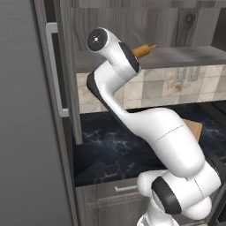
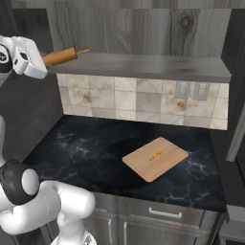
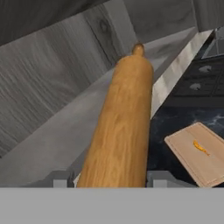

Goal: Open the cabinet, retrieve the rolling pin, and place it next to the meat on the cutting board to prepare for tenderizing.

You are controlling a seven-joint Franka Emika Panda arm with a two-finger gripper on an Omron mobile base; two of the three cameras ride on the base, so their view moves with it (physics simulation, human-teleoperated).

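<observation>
We have one orange-brown wooden rolling pin [image 3: 120, 127] between the jaws, which stand partly open and closed on its barrel near one end, so it juts out over the lower edge of the dark grey wood-grain wall cabinet [image 2: 143, 28]. We judge it stiff, light and smooth, apt to pivot when held off-centre; a mid-barrel grip would steady it. Below, on the black marbled bench [image 2: 86, 148], lies one light tan wooden cutting board [image 2: 143, 165] with one small orange piece of meat [image 2: 155, 155].
</observation>
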